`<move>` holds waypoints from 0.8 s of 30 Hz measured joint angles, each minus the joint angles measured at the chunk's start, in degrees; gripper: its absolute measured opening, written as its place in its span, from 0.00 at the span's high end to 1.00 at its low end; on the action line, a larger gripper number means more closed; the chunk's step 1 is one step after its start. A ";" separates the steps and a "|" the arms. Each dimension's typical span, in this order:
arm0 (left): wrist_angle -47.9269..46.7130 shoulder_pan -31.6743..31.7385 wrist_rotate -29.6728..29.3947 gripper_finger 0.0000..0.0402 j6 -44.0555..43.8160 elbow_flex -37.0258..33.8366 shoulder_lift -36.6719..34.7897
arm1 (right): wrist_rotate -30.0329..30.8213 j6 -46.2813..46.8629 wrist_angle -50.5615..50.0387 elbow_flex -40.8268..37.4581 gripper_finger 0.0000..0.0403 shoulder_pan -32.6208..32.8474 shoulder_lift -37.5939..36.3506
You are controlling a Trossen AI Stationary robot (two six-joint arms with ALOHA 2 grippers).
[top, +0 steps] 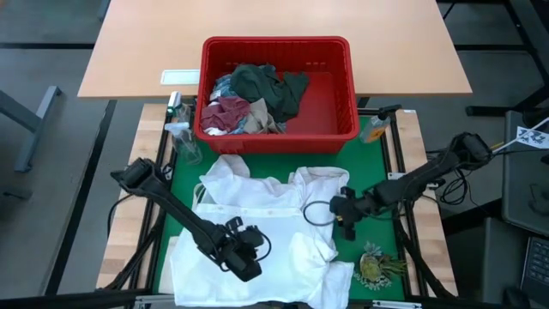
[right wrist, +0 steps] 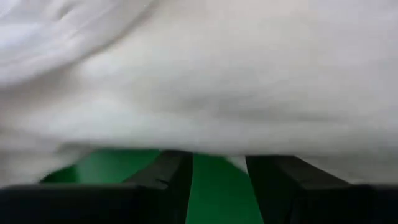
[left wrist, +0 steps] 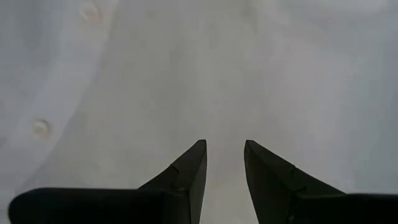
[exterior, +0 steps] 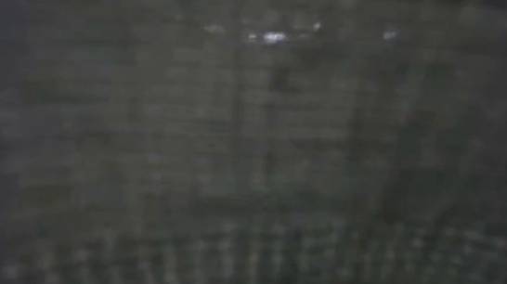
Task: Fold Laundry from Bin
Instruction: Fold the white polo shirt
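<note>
The white shirt point(top: 257, 232) lies spread on the green mat point(top: 377, 163) at the near edge of the table, filling the left wrist view point(left wrist: 186, 74) with plain cloth and two small buttons point(left wrist: 41, 127). In the right wrist view the same shirt point(right wrist: 205, 81) forms a thick fold above a strip of green mat point(right wrist: 208, 186).

The left gripper point(top: 243, 257) sits over the lower middle of the shirt. In its wrist view the left gripper point(left wrist: 224, 168) shows two dark fingers point(left wrist: 189, 177) set apart with a narrow gap, tips pointing at the cloth; nothing is pinched between them, so the jaws stand released.

The right gripper point(top: 341, 210) sits at the right edge of the shirt, level with the collar area. In its wrist view the right gripper point(right wrist: 217, 180) has its fingers point(right wrist: 168, 177) parted, with bare mat visible in the gap and the cloth edge just beyond the tips. No cloth is held; the jaws stand released.

The red bin point(top: 276, 93) stands at the far side of the mat, touching its far edge. It holds the remaining laundry point(top: 257, 99): a dark green piece on top, maroon, tan and blue-striped pieces beneath, bunched toward the left half.

The low view shows only a blurred dark weave; nothing there can be identified.

A small plant-like object point(top: 376, 264) lies on the mat near the right front corner.
</note>
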 joint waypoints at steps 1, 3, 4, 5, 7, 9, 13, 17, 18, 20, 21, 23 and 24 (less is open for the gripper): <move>0.00 -0.02 0.69 0.74 0.00 0.00 0.88 | 0.00 0.02 0.27 -0.47 0.64 -0.78 0.02; -0.04 -0.02 2.46 0.74 -0.02 0.00 2.38 | -0.01 0.25 -0.07 -1.30 0.64 -2.02 0.02; -0.04 -0.02 3.10 0.74 -0.01 0.00 3.15 | -0.02 0.45 -0.09 -1.64 0.64 -2.48 0.02; -0.04 -0.02 3.96 0.74 -0.02 0.00 3.92 | 0.02 0.84 -0.40 -1.98 0.64 -2.84 0.02; -0.24 -0.02 5.89 0.74 0.01 0.00 5.27 | -0.08 2.58 -3.18 -2.49 0.64 -3.14 0.02; -0.37 -0.02 7.25 0.74 0.02 0.00 6.09 | -0.45 4.14 -8.06 -2.56 0.64 -3.14 0.03; -1.23 -0.02 8.50 0.74 0.00 0.00 6.39 | -0.98 9.40 -19.36 -2.30 0.64 -3.01 -0.09; -1.22 -0.02 8.49 0.74 0.02 0.00 6.39 | -1.53 15.68 -27.33 -2.27 0.64 -3.01 -0.09; -1.22 -0.02 8.51 0.74 0.02 0.00 6.38 | -1.58 17.05 -28.79 -2.30 0.64 -3.01 -0.07; -1.22 -0.02 8.52 0.74 0.00 0.00 6.39 | -1.60 20.13 -31.18 -2.32 0.64 -3.01 -0.06; -1.22 -0.02 8.52 0.74 0.00 0.00 6.39 | -1.57 21.74 -32.63 -2.28 0.64 -3.01 -0.04; -1.22 -0.02 8.54 0.74 -0.02 0.00 6.39 | -1.57 24.25 -35.81 -1.99 0.64 -3.01 0.00; -1.22 -0.02 8.55 0.74 0.00 0.00 6.39 | -1.51 24.72 -38.52 -1.64 0.64 -3.01 0.05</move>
